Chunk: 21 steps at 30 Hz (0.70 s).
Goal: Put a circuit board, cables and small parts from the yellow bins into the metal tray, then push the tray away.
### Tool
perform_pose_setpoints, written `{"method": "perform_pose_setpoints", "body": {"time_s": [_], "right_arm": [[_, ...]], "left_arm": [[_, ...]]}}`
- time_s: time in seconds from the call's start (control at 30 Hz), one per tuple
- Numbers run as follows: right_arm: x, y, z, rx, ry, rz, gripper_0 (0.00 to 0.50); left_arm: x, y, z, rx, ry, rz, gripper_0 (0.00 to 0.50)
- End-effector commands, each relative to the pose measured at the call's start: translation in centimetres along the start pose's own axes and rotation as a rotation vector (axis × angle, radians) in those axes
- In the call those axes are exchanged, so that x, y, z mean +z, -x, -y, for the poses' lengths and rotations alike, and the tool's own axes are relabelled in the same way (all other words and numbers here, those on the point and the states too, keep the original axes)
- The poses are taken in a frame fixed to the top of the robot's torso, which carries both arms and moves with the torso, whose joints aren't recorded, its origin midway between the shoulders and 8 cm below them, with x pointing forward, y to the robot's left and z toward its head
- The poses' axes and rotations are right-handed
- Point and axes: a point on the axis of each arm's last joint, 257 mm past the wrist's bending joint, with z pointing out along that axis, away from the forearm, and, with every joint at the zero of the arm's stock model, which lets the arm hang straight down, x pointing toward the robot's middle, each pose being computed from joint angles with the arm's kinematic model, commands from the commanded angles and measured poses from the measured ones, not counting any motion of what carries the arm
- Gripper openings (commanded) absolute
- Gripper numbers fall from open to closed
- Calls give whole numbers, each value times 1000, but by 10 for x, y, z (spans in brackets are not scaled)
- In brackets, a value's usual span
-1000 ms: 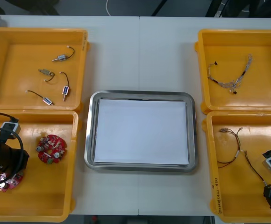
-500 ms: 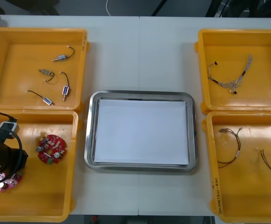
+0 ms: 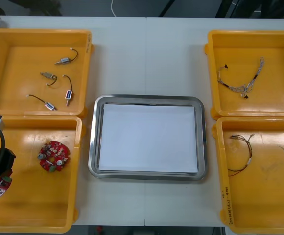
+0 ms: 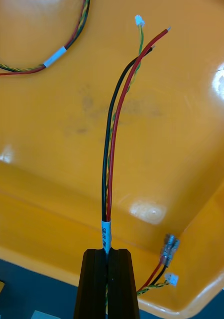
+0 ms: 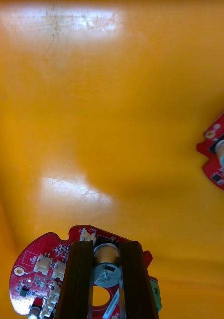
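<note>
My arms have drawn back to the lower corners. The left gripper [image 5: 106, 245] clamps a circuit board [image 5: 40, 266] and the right gripper [image 4: 108, 252] a cable [image 4: 113, 139], so both picks hold.

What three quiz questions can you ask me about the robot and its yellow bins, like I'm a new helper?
1. True or false: the left end effector is shut on a board.
2. What does the right end effector pinch? A) a cable B) a board C) nothing
3. Fill in: the far left bin holds ___ metal parts.

Key: 1 true; 2 A; 3 four.
</note>
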Motion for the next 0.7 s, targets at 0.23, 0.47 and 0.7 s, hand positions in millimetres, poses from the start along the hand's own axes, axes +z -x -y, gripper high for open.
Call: {"method": "perform_pose_setpoints", "body": {"time_s": [0.23,0.47,0.7], "right_arm": [[-63,56,13,-95,-118,104,0],[-86,93,8,-176,-162,192,0],[-94,101,0,-259,-146,177,0]], "left_arm": [[-73,41,10,109,-27,75,0],[-97,48,37,192,-108,86,0],[-117,57,66,263,-195,109,0]]}}
